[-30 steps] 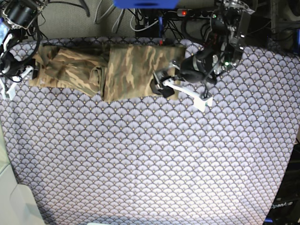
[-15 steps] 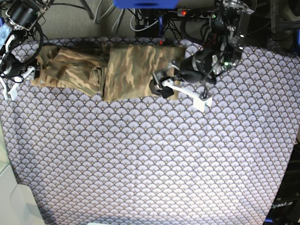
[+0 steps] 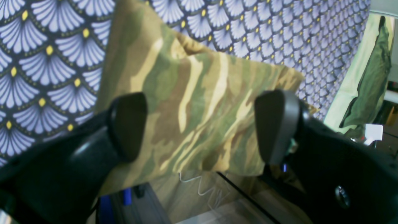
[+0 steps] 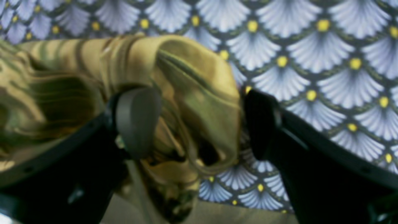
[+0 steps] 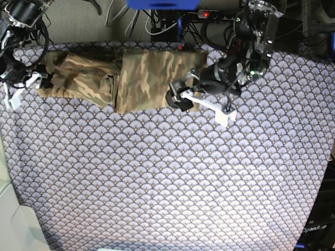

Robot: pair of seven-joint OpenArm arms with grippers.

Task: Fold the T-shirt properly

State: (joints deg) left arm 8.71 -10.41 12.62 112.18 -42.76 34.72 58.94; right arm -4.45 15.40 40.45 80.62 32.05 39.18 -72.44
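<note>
Overhead and wrist views, fold in preparation. The T-shirt point(image 5: 125, 78) lies as a long, partly folded band along the 12 o'clock edge of the counter point(image 5: 167, 178), which is covered by a fan-scale tablecloth point(image 5: 157, 198). One layer already overlaps near the band's middle, where a fold edge shows.

The left gripper point(image 5: 180, 99), at the band's 3 o'clock end, is released: in its wrist view the pads point(image 3: 127, 124) stand wide apart with camouflage cloth between them, not pinched. The right gripper point(image 5: 29, 83), at the 9 o'clock end, is likewise released, its pads point(image 4: 138, 121) straddling a bunched, rumpled corner of the shirt without closing on it.

Placement at opposite ends suggests a paired grasp, so that both ends can be lifted and carried evenly. The likely next step is to close on each end; the bunched cloth at 9 o'clock may yield an uneven grip.
</note>
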